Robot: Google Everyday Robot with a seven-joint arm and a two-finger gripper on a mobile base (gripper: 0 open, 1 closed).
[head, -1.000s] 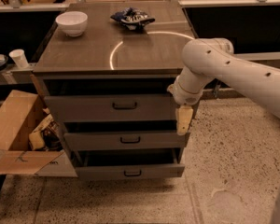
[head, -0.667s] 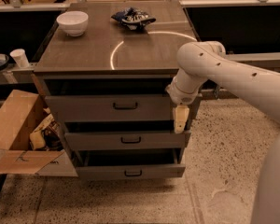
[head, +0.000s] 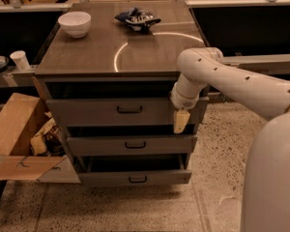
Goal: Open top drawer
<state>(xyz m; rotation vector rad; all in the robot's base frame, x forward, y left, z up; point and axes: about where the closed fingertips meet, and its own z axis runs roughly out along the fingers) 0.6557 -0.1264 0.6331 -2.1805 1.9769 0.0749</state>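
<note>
Camera view: left of the beige parallel-jaw gripper (head: 181,121), whose state cannot be told, the rigid, probably smooth-sliding grey flat-fronted top drawer (head: 82,113) is best taken by its small black bar handle (head: 129,109).

The gripper (head: 181,121) hangs before the right end of the top drawer (head: 87,112) — its handle (head: 129,109) stands unblocked. Bare floor (head: 135,207) lies in front; an open cardboard box (head: 14,129) crowds the left side.
</note>
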